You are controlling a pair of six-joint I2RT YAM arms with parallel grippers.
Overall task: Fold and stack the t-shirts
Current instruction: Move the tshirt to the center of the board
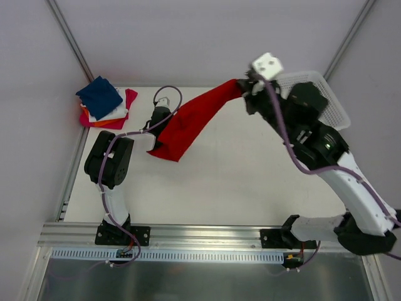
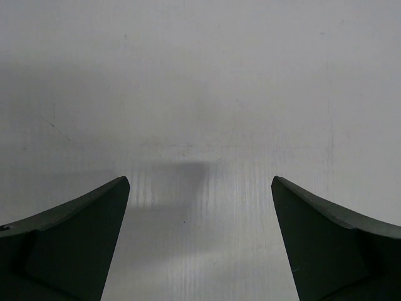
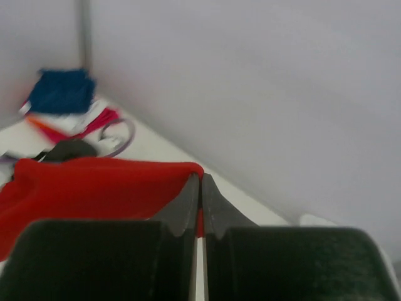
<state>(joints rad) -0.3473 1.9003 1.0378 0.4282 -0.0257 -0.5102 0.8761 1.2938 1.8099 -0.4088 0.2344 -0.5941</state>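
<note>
Top external view, nearest first: my two arms rise from the near rail, and the white table lies bare between them. On the left, about halfway back, the left gripper points to the right. Its wrist view shows the left gripper with jaws spread wide, nothing between them and only pale surface ahead.

The red shirt hangs in a long diagonal band just beside that gripper. Its low end trails at the left arm's forearm; I cannot tell whether it touches the table. Its high end runs up and right to the right gripper, raised near the far edge. In the right wrist view the right gripper has its jaws pressed together on the hem of the red shirt, which drapes away to the left.

At the far left corner sits the folded stack: a navy square on top, with white, orange and magenta edges showing beneath. At the far right, the white mesh basket sits partly behind the right arm.
</note>
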